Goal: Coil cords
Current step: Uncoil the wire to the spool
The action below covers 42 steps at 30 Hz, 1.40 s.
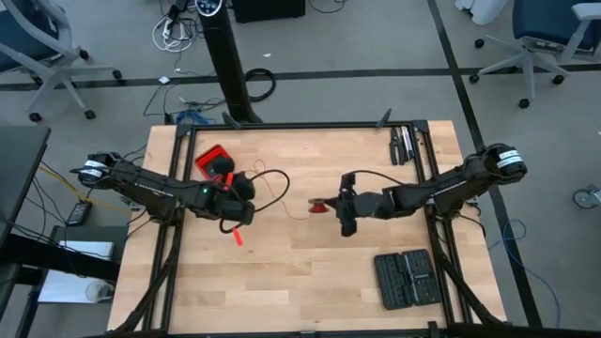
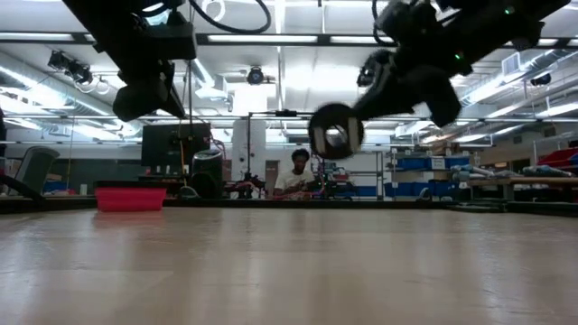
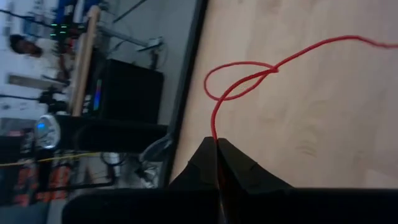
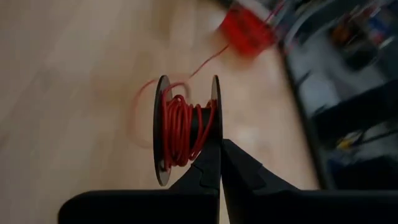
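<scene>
The left claw (image 3: pixel 217 163) has its two fingers pressed together on the red wire (image 3: pixel 249 78), which runs out from between the fingertips. From above, this claw (image 1: pixel 242 218) hangs over the left half of the desk (image 1: pixel 310 282), just beside a red box (image 1: pixel 213 161) with a black top.

The right claw (image 4: pixel 220 165) is also pressed together, pinching the rim of a small black spool (image 4: pixel 186 127). In the high view this claw (image 1: pixel 331 205) sits near the middle of the desk, fingers pointing toward the left arm. The low view shows the spool (image 2: pixel 336 132) held up in the air, clear of the desk top, one round face turned to the camera.

The wire is very thin and bright red. Several loose turns of it (image 4: pixel 177 132) are wound on the spool's core between the two discs. From there it trails across the wood (image 1: pixel 282 183) toward the left claw, and close to that claw it crosses over itself in one open loop. It lies slack and curved, not pulled straight.

A dark tray (image 1: pixel 406 278) lies near the desk's front right corner. A person (image 2: pixel 294 177) sits in the room far behind the desk.
</scene>
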{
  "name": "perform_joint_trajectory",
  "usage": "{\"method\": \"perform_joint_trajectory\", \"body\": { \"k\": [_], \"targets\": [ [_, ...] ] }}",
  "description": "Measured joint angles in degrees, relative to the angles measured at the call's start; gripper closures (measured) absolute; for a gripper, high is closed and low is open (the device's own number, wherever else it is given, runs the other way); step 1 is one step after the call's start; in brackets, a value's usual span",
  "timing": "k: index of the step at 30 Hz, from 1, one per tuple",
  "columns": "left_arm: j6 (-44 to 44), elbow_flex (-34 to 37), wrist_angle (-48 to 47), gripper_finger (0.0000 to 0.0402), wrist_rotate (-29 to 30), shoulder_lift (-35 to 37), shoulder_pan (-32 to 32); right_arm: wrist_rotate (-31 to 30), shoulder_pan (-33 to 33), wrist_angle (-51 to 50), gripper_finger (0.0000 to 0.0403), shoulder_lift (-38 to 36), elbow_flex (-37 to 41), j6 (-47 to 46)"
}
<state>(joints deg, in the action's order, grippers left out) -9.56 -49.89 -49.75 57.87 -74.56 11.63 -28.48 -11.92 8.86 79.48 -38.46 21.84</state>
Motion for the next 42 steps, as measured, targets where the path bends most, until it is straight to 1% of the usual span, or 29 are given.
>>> {"method": "perform_joint_trajectory", "body": {
  "k": [3,4,8,11,14,17,18,20,22,26,30,32,34,39,42],
  "targets": [
    [-0.12,0.00,-0.79,0.0401,0.87,0.00,-0.01,-0.18,-0.48,-6.46,0.0403,-0.47,-0.01,-3.19],
    [-0.14,0.00,-0.72,0.0401,0.85,0.00,-0.01,-1.69,-0.56,-8.84,0.0403,-0.70,0.00,-4.06],
    [0.03,-0.91,-0.43,0.0401,-1.25,0.00,0.01,-13.14,0.58,-17.31,0.0403,-0.83,0.00,-7.20],
    [0.32,-2.22,-0.40,0.0401,-3.94,0.00,0.01,-20.32,2.96,-20.32,0.0403,-0.83,0.00,-7.43],
    [0.45,-3.98,-0.34,0.0401,-7.07,0.00,0.01,-30.04,5.50,-18.74,0.0403,-0.83,0.00,-7.75],
    [0.56,-5.25,0.46,0.0400,-10.41,0.00,0.01,-41.14,7.81,-13.35,0.0403,-0.85,0.00,-5.94],
    [0.70,-5.46,1.26,0.0398,-11.67,0.00,0.01,-43.96,8.42,-10.77,0.0403,-0.85,0.00,-4.22],
    [2.63,-5.51,3.74,0.0387,-14.51,0.00,0.01,-47.13,9.50,-4.03,0.0403,-0.86,0.00,-0.16],
    [4.96,-5.51,6.54,0.0366,-16.68,0.00,0.01,-47.10,10.22,3.37,0.0403,-0.88,0.00,4.75],
    [7.11,-5.51,9.75,0.0302,-18.43,0.00,0.02,-43.62,10.48,16.12,0.0403,-0.88,0.00,12.75],
    [5.68,-5.46,12.84,0.0242,-18.81,0.00,-0.17,-40.95,10.28,24.45,0.0403,-0.88,-0.01,17.60],
    [4.74,-4.74,17.40,0.0223,-19.19,0.00,-0.67,-38.52,10.56,27.63,0.0403,-0.88,0.00,18.34],
    [4.52,-3.44,23.23,0.0214,-20.03,0.00,-1.44,-36.59,10.59,30.70,0.0403,-0.88,0.00,18.66],
    [4.70,1.45,40.67,0.0211,-22.16,-0.02,-3.62,-31.70,10.62,38.21,0.0403,-0.88,0.00,18.93],
    [4.78,5.13,51.02,0.0212,-22.21,-0.02,-5.32,-29.72,10.43,39.79,0.0403,-0.88,0.00,18.45]
  ]
}}
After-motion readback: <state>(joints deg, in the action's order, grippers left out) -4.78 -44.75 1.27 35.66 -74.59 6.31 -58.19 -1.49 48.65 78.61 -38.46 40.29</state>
